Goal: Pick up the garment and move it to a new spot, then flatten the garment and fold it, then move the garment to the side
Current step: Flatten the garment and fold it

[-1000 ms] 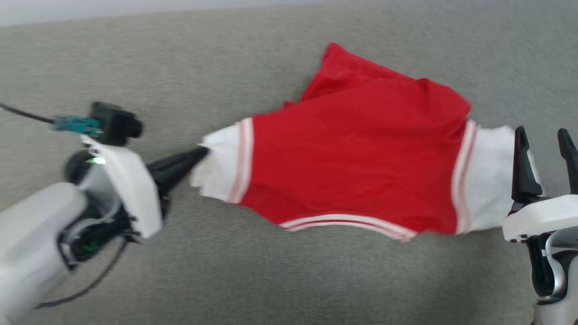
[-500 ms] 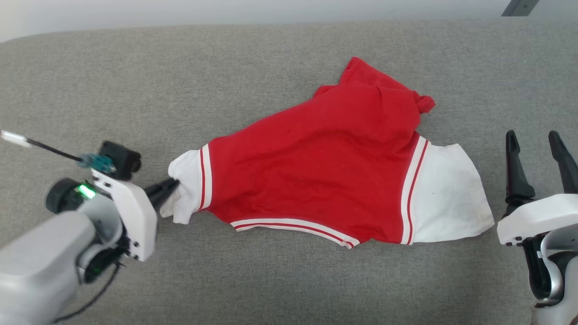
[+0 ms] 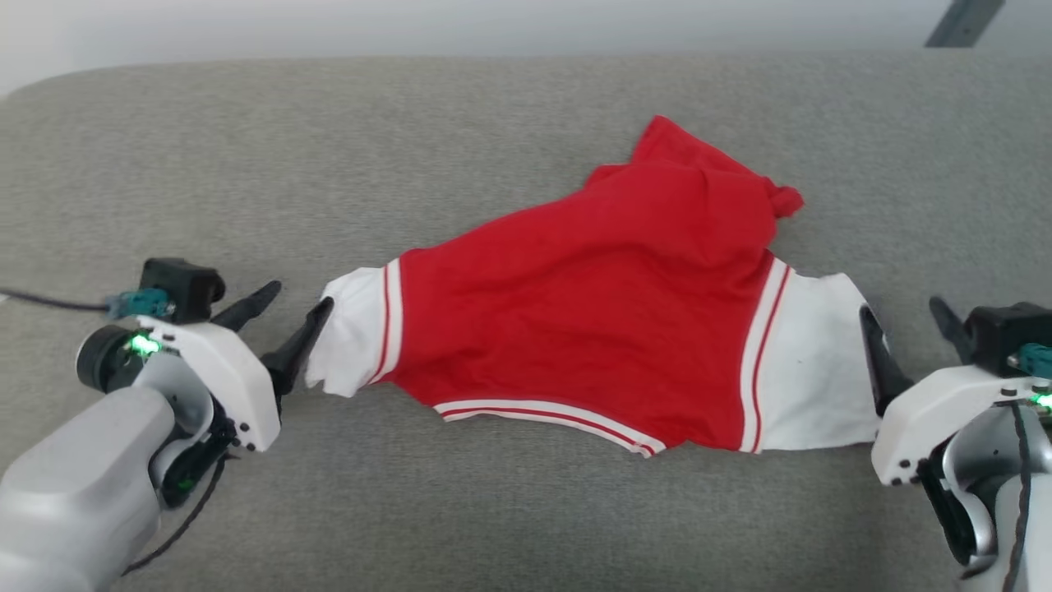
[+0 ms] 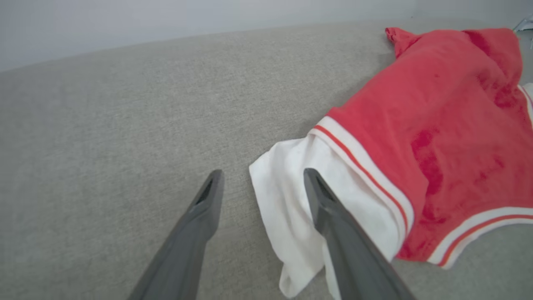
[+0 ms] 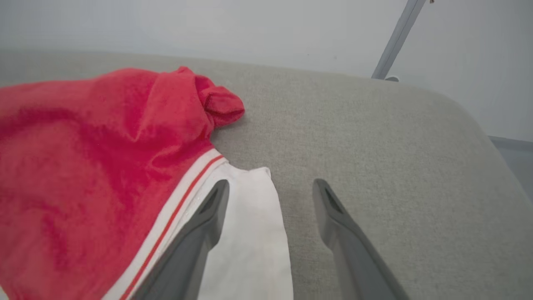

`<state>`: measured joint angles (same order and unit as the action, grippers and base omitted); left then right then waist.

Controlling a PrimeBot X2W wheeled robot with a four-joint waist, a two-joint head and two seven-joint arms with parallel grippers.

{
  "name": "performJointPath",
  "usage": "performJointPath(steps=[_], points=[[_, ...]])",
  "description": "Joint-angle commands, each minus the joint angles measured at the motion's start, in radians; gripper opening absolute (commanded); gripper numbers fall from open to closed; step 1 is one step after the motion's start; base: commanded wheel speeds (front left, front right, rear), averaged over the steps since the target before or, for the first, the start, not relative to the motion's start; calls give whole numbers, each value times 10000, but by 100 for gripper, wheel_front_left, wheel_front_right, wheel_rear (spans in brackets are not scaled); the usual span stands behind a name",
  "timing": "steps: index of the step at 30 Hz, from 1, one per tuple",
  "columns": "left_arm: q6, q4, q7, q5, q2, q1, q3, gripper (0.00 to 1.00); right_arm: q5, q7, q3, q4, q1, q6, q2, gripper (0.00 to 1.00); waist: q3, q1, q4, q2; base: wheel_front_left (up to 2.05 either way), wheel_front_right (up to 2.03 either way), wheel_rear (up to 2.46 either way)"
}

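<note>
Head view shows the red soft T-shirt with white short sleeves [image 3: 592, 329] lying near the middle of a big grey cloth cushion [image 3: 493, 148]. It is spread out sideways but looks bumpy, and its far end is bunched up in a lump. One white sleeve points to each side. The left gripper [image 3: 301, 294] sits just beside the left white sleeve [image 3: 353, 329]. Its two dark fingers are spread apart and pinch nothing, and one finger tip is right at the sleeve's edge. The right gripper [image 3: 899, 307] is at the other white sleeve [image 3: 814, 362]. It is spread wide too and holds nothing. In the right wrist view one finger [image 5: 200, 237] is over that sleeve and the other finger is over the bare cushion
</note>
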<state>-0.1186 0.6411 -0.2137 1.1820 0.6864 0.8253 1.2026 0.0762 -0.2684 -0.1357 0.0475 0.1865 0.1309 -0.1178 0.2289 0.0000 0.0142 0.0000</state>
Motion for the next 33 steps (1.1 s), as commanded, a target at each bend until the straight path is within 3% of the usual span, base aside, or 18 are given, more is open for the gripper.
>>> performJointPath(steps=[1,5,13,21,28,29,30,33], points=[[77,71,-302,34,-102,-437,-235,100,193,-459,233,210,-137,-3,-340,100,-151,0,295,0,0,0,0],[365,-64,-507,-152,-350,-864,-935,100,467,-1067,437,495,-137,-3,-958,100,-253,0,680,0,0,0,0],[1130,-1726,-526,-2783,-1663,-3685,-5606,100,1445,-3096,579,1061,-156,-3,-2254,100,-387,0,1730,0,0,0,0],[802,-3036,-527,-6244,-3391,-6062,-9020,100,1763,-4705,-231,1114,-324,-3,-2798,100,-257,0,2517,0,0,0,0],[111,-3091,-528,-7602,-4615,-6898,-10698,100,1700,-5236,-387,1344,-390,-2,-2628,99,-125,0,2763,0,0,0,0],[38,-3069,-528,-7739,-4736,-6939,-10837,100,1749,-5226,-419,1413,-365,-3,-2558,42,-110,0,2779,0,0,0,0],[13,-3054,-528,-7852,-4842,-6971,-10977,100,1780,-5167,-509,1476,-327,-3,-2512,0,-97,0,2783,0,0,0,0],[-87,-3078,-529,-8053,-5051,-7021,-11332,100,1462,-4873,-1126,1556,-181,-6,-2467,0,-70,0,2733,0,0,0,0]])
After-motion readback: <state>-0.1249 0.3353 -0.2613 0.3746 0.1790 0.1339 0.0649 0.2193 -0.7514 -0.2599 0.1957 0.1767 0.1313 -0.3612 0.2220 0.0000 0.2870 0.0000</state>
